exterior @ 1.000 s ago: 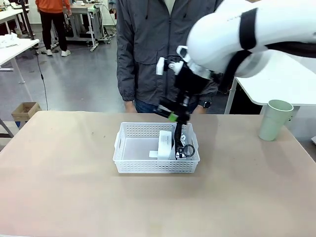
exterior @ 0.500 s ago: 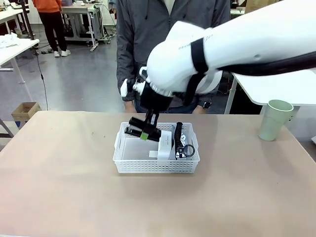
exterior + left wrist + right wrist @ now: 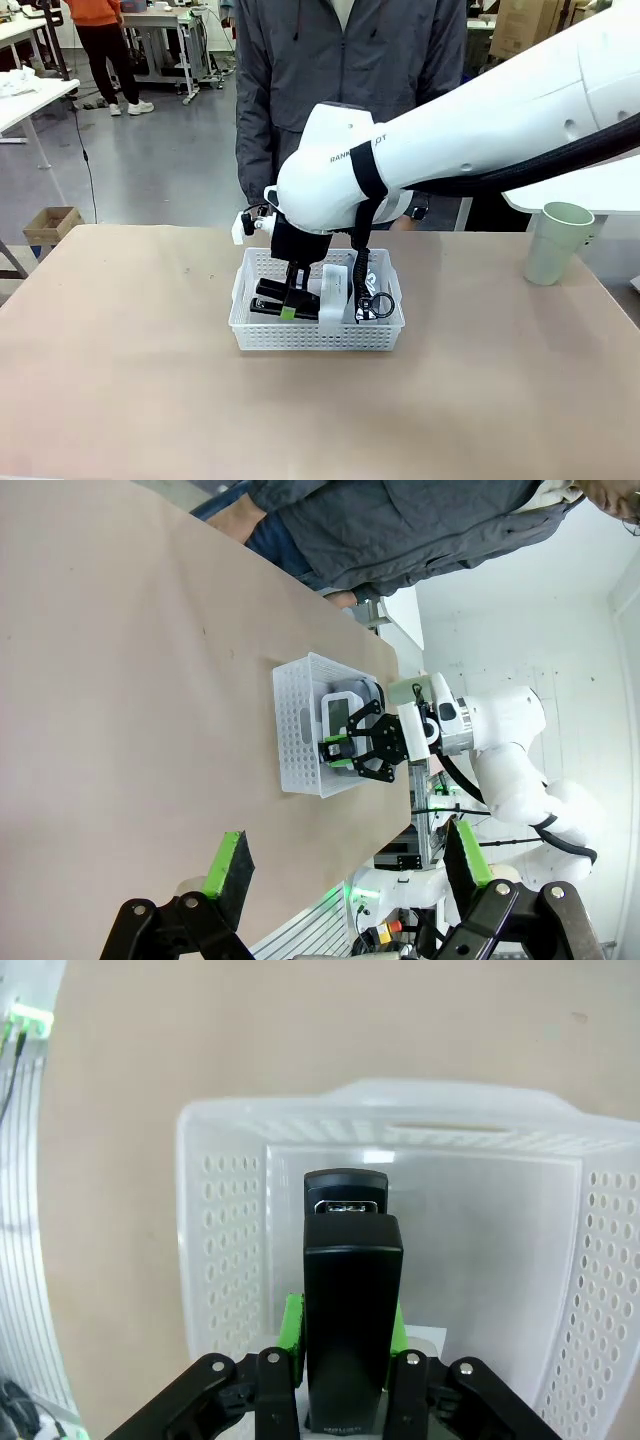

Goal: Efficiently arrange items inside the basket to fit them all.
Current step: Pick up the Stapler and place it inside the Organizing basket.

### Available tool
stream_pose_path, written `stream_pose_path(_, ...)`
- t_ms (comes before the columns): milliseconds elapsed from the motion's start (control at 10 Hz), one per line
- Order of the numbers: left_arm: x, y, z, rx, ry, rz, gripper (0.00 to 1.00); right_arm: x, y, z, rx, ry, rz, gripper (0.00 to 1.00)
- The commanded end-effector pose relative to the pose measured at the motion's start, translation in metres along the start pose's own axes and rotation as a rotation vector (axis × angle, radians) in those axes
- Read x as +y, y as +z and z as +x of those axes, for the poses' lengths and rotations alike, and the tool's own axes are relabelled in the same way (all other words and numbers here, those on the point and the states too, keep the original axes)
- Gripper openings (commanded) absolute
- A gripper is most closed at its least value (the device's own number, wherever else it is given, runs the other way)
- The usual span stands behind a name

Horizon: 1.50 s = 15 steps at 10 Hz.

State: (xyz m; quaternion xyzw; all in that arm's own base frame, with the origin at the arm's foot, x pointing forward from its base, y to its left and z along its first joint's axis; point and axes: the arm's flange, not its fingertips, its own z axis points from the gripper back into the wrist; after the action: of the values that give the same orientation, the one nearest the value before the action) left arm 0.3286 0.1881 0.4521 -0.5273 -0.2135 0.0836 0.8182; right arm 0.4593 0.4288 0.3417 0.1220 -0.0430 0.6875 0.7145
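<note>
Now the right gripper (image 3: 291,300) is down, carrying the black stapler (image 3: 272,297) into the left half of the white plastic lattice basket (image 3: 320,338)! A second ago it hung above the basket's right end; half a second ago it was sweeping left over the rim; now the stapler sits below rim level. In the right wrist view the green pads are clamped on the stapler's (image 3: 352,1300) sides, its nose pointing at the basket's (image 3: 228,1260) end wall over bare floor. Whether it touches that floor yet, I cannot tell.

Beside it, the small white box (image 3: 335,288) stands on edge mid-basket, and the grey pouch with its black strap (image 3: 376,297) is tucked against the right end. That looks like three of four items in. The tall pale-green cup (image 3: 557,243) stands well apart on the desk (image 3: 120,380), at the right, not yet packed.

Off to the side, the left gripper (image 3: 345,865) hovers with its fingers wide apart, holding nothing. Next, I reckon: release the stapler flat and leave room for the cup.
</note>
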Motion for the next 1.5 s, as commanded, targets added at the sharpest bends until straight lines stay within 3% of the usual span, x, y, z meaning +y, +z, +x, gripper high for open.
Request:
stream_pose_path(0,-0.003,0.0,-0.001,-0.012,-0.003,-0.02,1.0,-0.007,0.0,0.001,0.064,0.068,-0.041,0.37)
stream_pose_path(900,-0.003,0.0,-0.001,-0.012,-0.003,-0.02,1.0,-0.008,-0.014,-0.001,0.091,0.169,0.001,0.37)
stream_pose_path(1100,-0.003,0.0,-0.001,-0.012,-0.003,-0.02,1.0,-0.008,-0.015,-0.001,0.094,0.185,0.006,0.96)
stream_pose_path(1400,-0.003,0.0,-0.001,-0.012,-0.003,-0.02,1.0,-0.008,-0.015,0.0,0.095,0.19,0.011,1.0)
